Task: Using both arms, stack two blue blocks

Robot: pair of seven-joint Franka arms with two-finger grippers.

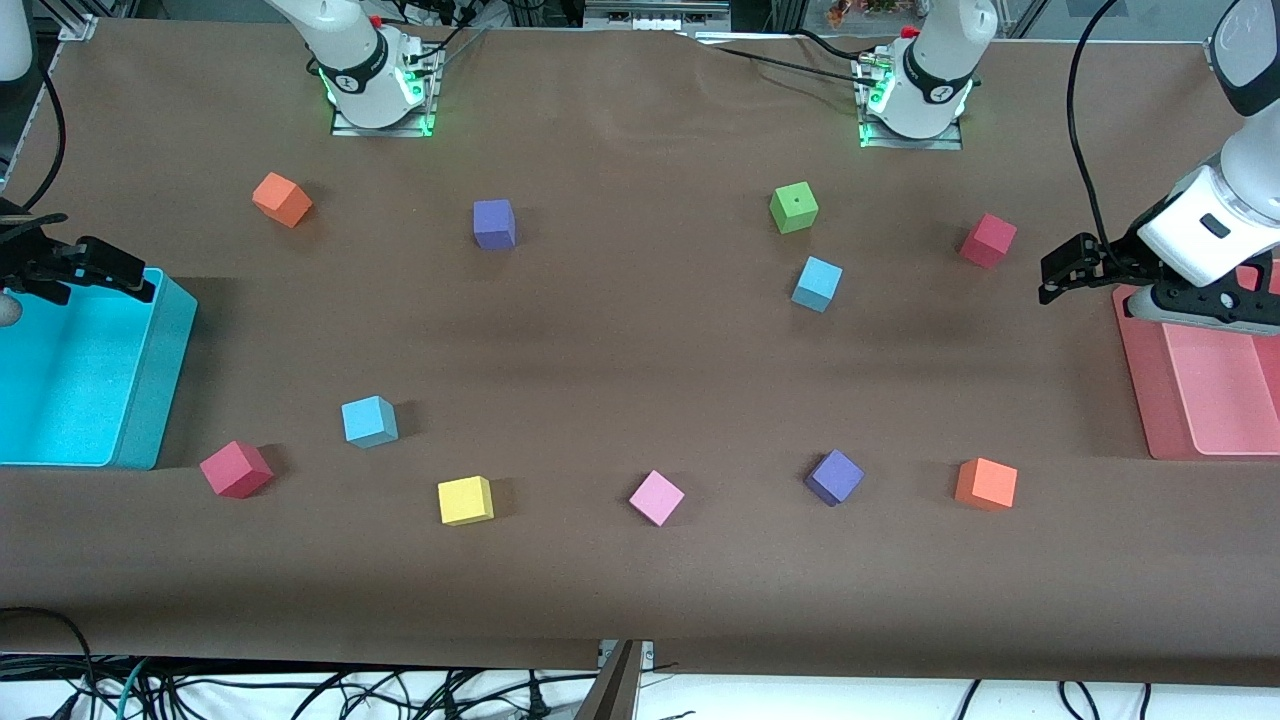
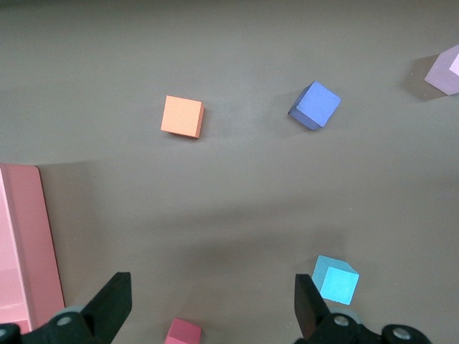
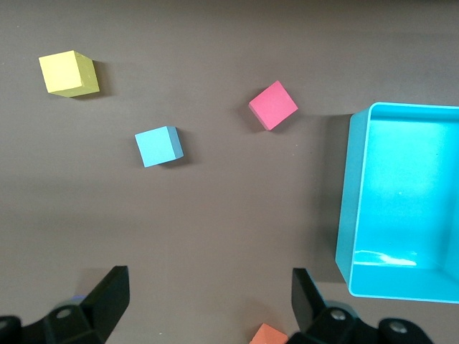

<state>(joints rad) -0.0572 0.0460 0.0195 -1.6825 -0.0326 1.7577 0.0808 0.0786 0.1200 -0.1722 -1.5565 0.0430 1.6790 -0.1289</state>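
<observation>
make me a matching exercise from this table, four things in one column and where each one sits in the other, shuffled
Things:
1. green foam cube
2. yellow foam cube
3. large cyan plastic bin
4. shallow pink plastic tray

Places:
A. at the right arm's end of the table, off to the side of the open right gripper
B. nearest of the four to the front camera, beside a pink foam cube
C. at the left arm's end of the table, off to the side of the open left gripper
D. close to the left arm's base, just farther from the front camera than a sky-blue foam cube

Pairs: 1-D, 2-B, 3-A, 4-C
</observation>
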